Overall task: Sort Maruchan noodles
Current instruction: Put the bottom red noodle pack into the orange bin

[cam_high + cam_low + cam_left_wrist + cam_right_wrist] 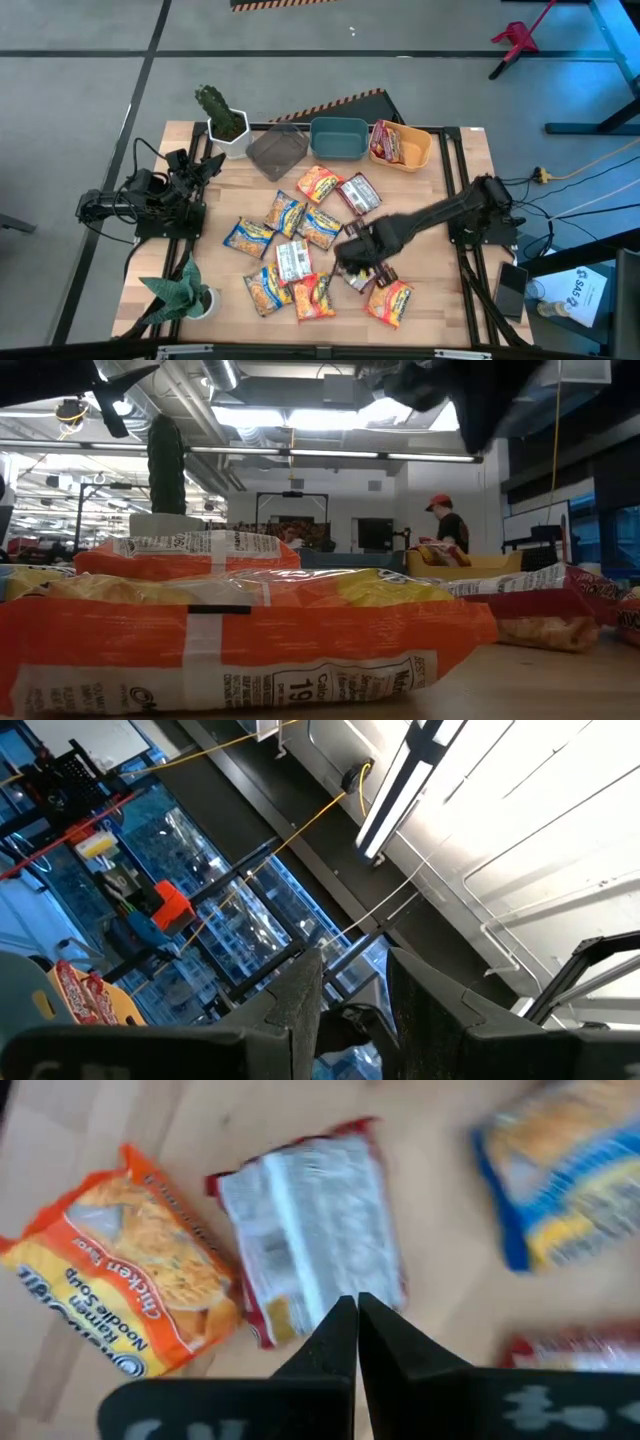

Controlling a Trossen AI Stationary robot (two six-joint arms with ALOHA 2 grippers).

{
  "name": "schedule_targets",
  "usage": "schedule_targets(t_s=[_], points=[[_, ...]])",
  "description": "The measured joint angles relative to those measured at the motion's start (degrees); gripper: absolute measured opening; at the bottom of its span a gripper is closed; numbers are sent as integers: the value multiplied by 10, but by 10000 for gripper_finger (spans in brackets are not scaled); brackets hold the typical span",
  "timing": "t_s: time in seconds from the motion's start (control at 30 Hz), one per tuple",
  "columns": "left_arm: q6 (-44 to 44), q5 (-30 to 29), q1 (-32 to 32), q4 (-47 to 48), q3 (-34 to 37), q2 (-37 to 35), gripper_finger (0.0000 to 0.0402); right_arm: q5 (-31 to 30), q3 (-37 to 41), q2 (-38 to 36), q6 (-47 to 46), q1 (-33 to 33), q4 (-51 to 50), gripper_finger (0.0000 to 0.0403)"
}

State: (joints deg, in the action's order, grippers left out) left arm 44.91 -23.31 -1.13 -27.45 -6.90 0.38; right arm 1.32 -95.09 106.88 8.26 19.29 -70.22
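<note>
Several Maruchan packets (pixel 300 245) lie flat and scattered on the wooden table: orange, blue-and-yellow, red-maroon and silver-white. My right gripper (pixel 357 258) reaches over the middle of the table and is shut. In the right wrist view its tips (pixel 356 1308) stand over a red-maroon packet (pixel 310 1220) lying printed back up, beside an orange chicken packet (pixel 140 1280). Two red packets lie in the yellow bin (pixel 418 152). My left gripper (pixel 352 985) waits at the table's left edge, pointing up at the ceiling, open. My right gripper's shut tips come from above over one short end (pixel 300 1315) of the red-maroon packet, which lies flat on the table. I cannot tell whether they touch it.
A grey bin (pixel 277 150), a teal bin (pixel 338 138) and the yellow bin stand along the far edge. A potted cactus (pixel 225 120) is at the far left, a leafy plant (pixel 185 295) at the near left. A person (pixel 445 525) stands in the room behind.
</note>
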Motion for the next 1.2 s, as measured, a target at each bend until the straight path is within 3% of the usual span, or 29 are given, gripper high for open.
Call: schedule_targets(t_s=[0.2, 0.33, 0.5, 0.63, 0.77, 1.03, 1.2], points=[[1, 4, 0, -1, 0, 0, 110, -8, -6, -76, -35, -74, -48, 2], [0, 5, 0, -1, 0, 0, 110, -2, 4, -91, 0, -64, -26, 29], [-2, 10, 0, 0, 0, 0, 110, 10, 52, -77, 25, -11, 53, 120], [-2, 20, 0, 1, 0, 0, 110, 0, 110, -55, 13, 33, 170, 207], [-2, 20, 0, 8, 0, 0, 110, -23, 159, -27, 29, 76, 244, 253], [-1, 20, 0, 28, 0, 0, 110, -53, 197, 29, 37, 125, 268, 238], [-1, 20, 0, 31, 0, 0, 110, -111, 204, 47, -5, 126, 275, 219]])
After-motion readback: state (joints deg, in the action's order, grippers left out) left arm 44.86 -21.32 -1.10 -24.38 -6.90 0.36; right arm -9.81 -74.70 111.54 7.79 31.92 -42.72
